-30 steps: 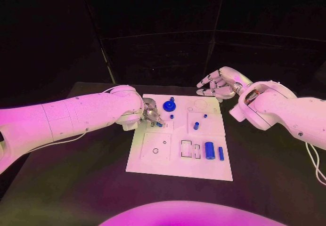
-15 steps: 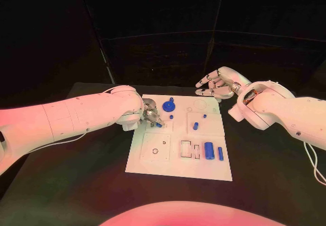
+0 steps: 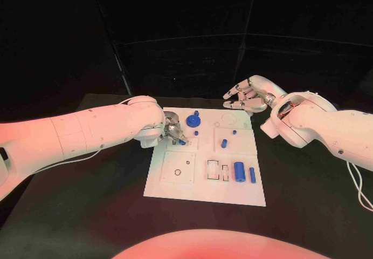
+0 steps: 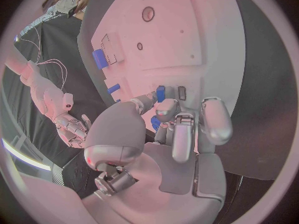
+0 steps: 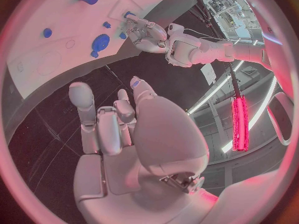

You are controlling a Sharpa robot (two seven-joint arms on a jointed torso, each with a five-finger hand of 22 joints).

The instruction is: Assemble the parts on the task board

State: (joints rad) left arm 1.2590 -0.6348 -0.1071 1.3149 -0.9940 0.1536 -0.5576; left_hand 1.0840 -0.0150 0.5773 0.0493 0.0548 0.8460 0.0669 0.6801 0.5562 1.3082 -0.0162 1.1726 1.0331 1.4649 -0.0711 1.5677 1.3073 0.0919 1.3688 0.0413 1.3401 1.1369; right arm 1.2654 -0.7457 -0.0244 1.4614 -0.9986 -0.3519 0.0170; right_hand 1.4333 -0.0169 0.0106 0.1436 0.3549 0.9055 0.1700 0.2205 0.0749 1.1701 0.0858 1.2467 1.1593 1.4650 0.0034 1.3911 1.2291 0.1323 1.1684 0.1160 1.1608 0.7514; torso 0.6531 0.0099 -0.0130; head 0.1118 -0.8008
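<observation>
left robot hand [image 3: 172, 132] pinches a small blue part [image 3: 182, 142] at the task board [image 3: 194, 186] left edge | right robot hand [image 3: 247, 97] empty, fingers apart, beyond the board's far right corner | bench [image 3: 93, 205] bare near front edge

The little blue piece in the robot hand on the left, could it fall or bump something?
Maybe. The left robot hand pinches the small blue part only at its fingertips, so it might slip or tilt as it goes down onto the task board. The round blue part sits close beside those fingers and could get nudged. The right robot hand hovers off the board's far corner, too far to help.
</observation>
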